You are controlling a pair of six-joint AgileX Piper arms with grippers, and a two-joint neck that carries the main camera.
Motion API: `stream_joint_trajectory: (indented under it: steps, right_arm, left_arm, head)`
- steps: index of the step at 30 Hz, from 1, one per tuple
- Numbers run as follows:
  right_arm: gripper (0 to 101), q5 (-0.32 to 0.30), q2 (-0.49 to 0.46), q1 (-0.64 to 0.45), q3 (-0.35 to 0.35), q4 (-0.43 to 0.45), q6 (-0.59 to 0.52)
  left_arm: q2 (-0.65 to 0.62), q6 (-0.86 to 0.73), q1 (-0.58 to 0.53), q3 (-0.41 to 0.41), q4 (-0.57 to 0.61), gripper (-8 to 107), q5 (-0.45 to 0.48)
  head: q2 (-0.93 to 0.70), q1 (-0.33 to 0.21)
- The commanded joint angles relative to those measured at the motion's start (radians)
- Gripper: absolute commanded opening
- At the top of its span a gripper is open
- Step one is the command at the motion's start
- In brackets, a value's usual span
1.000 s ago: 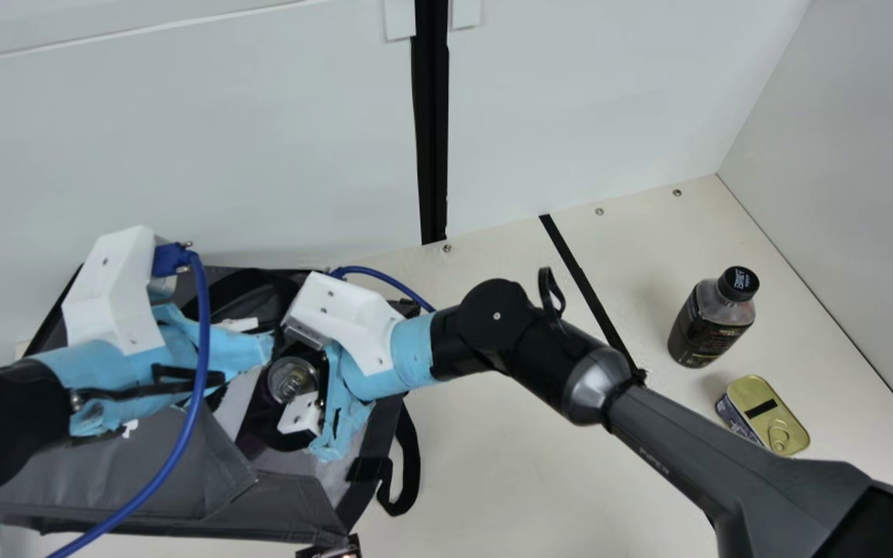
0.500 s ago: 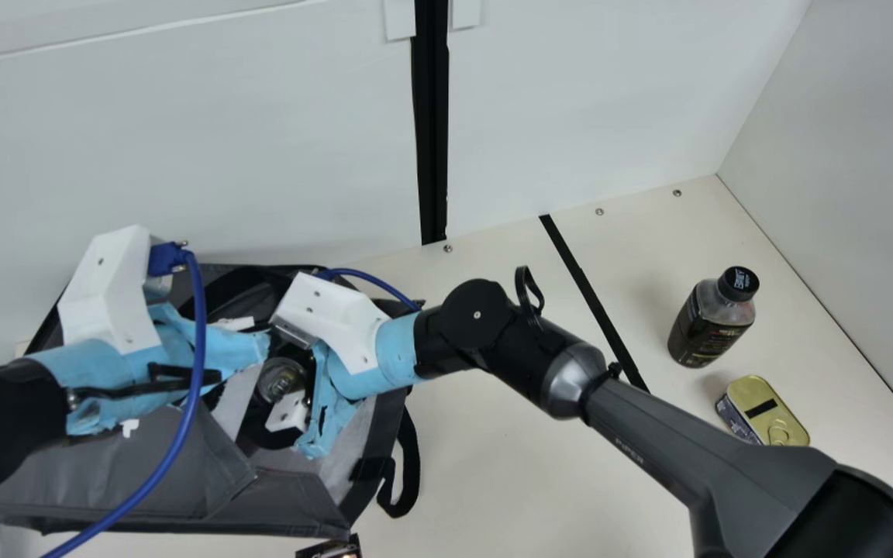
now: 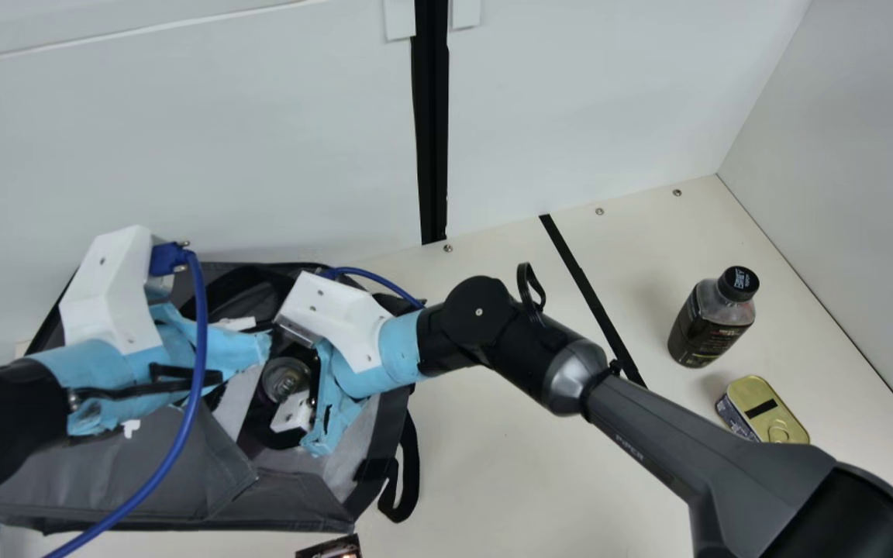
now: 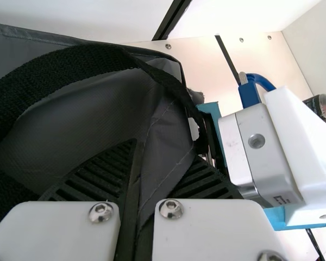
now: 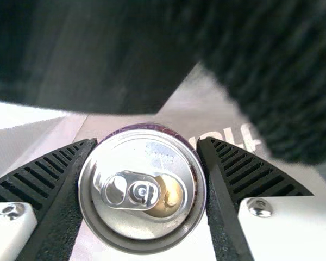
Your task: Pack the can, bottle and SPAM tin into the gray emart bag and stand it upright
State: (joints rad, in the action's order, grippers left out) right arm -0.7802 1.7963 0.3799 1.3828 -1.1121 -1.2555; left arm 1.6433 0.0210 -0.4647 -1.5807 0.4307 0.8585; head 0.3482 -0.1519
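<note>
Inside the gray emart bag, the can sits between the ribbed fingers of the right tool, closed against both its sides, while the left tool is nearly closed, pinching a fold of the bag. The can's base is hidden, the right arm covers one corner of the SPAM tin, and a dark object is cut off at the main view's bottom edge. Tin and upright bottle stand near each other on the cream worktop, enclosed by pale walls.

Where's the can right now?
The can is held in the right gripper, at the gray bag's opening, on the main view's left.
</note>
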Motion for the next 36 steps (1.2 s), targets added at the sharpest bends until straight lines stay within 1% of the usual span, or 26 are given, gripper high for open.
stream_joint_trajectory:
  steps: [1,6,7,16,23,36]
  right_arm:
    - [77,0.002,-0.002,-0.002,-0.002,-0.003,0.0]
    - [94,-0.002,-0.004,-0.007,-0.003,0.0,-0.001]
    - [95,-0.002,-0.005,-0.008,-0.003,0.0,-0.001]
    - [95,-0.01,-0.014,-0.017,-0.003,0.005,0.0]
    - [95,-0.025,-0.04,-0.033,-0.011,0.01,0.002]
    - [95,-0.084,-0.113,-0.094,-0.04,0.006,0.002]
  left_arm:
    - [0.0,0.0,0.0,0.0,0.0,-8,0.0]
    - [0.0,0.0,0.0,0.0,0.002,-8,0.0]
    - [0.0,0.0,0.0,0.0,0.002,-8,0.0]
    - [0.0,0.0,0.0,0.0,0.002,-8,0.0]
    - [0.0,0.0,0.0,0.0,0.002,-8,0.0]
    - [0.0,0.0,0.0,0.0,0.002,-8,0.002]
  head:
    - [0.001,-0.023]
    - [0.001,-0.023]
    - [0.001,-0.023]
    - [0.001,-0.023]
    - [0.001,-0.023]
    - [0.001,-0.023]
